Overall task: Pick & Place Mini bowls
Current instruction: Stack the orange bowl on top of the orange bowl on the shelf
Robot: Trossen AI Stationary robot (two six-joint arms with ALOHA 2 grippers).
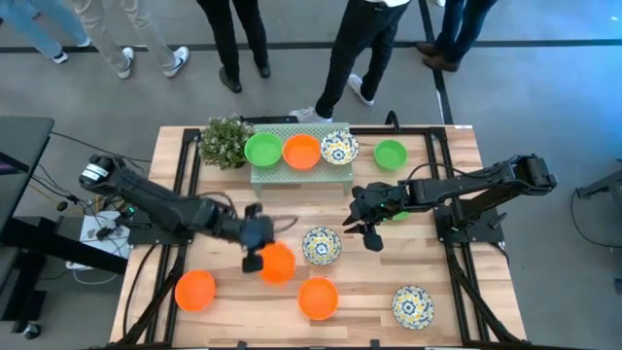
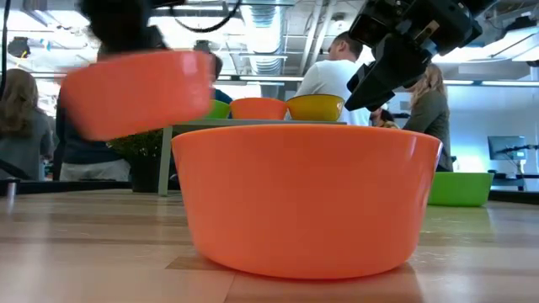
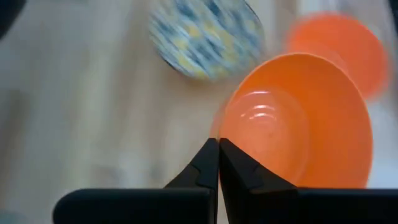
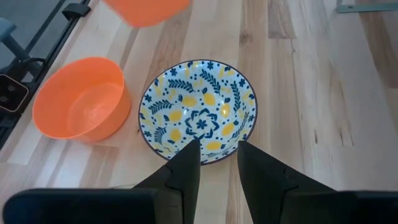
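Observation:
My left gripper (image 1: 254,253) (image 3: 218,144) is shut on a plain orange-red mini bowl (image 1: 278,263) (image 2: 135,88), carried above the table's middle. My right gripper (image 1: 368,231) (image 4: 217,148) hovers open over the near rim of a floral mini bowl (image 1: 321,245) (image 4: 199,109) that sits on its base on the table; the fingers touch nothing. A green (image 1: 262,149), an orange (image 1: 301,151) and a floral bowl (image 1: 338,148) stand on the pale green stand (image 1: 292,175). My left gripper pinches the orange bowl's rim (image 3: 219,127), one finger inside the bowl (image 3: 239,165) and one outside (image 3: 200,165). The low view shows the bowl lifted clear of the table, hanging below the gripper and roughly level.
More bowls sit on the table: orange ones (image 1: 194,290) (image 1: 318,297), a floral one (image 1: 412,305), a green one (image 1: 390,154). A small bushy plant (image 1: 224,142) stands left of the stand. People stand beyond the far edge.

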